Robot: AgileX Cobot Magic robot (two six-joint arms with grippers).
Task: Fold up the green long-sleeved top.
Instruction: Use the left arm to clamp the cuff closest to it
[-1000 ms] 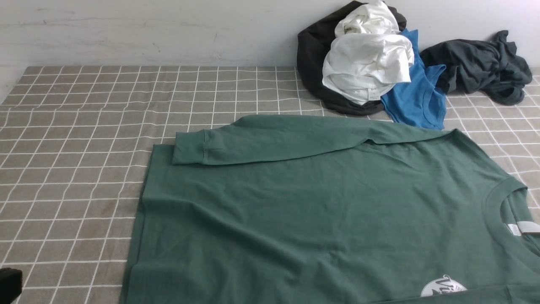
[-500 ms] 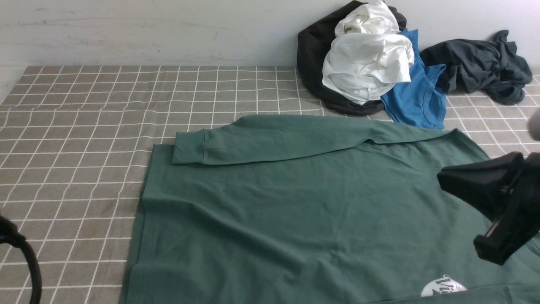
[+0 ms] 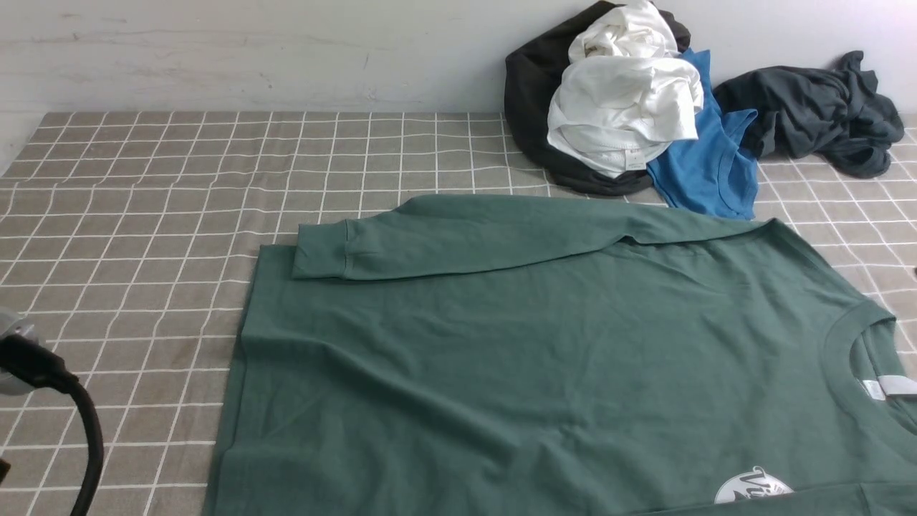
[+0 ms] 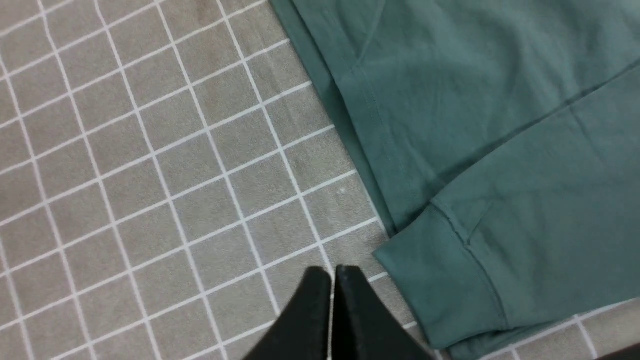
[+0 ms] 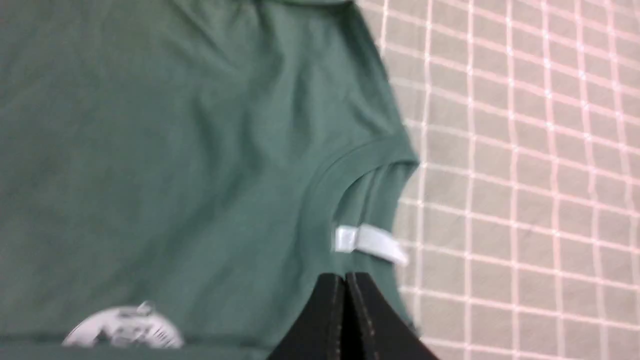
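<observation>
Left gripper (image 4: 332, 274) clenched over checked cloth (image 4: 150, 175) beside green top (image 4: 475, 125); right gripper (image 5: 345, 278) clenched, seemingly above collar (image 5: 320, 182).

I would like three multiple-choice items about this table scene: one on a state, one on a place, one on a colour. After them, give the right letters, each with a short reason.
1. The far sleeve of the green top is:
A) folded over the body
B) stretched out sideways on the table
C) rolled into a ball

2. Where does the heap of other clothes lie?
A) at the near left corner
B) at the far right, by the wall
C) on the green top

3. What colour is the shirt next to the white garment in that heap?
A) red
B) blue
C) yellow

Answers:
1. A, because the cuff rests on the body near the hem.
2. B, because the heap leans against the wall at the far right.
3. B, because the blue shirt sticks out beside the white one.
</observation>
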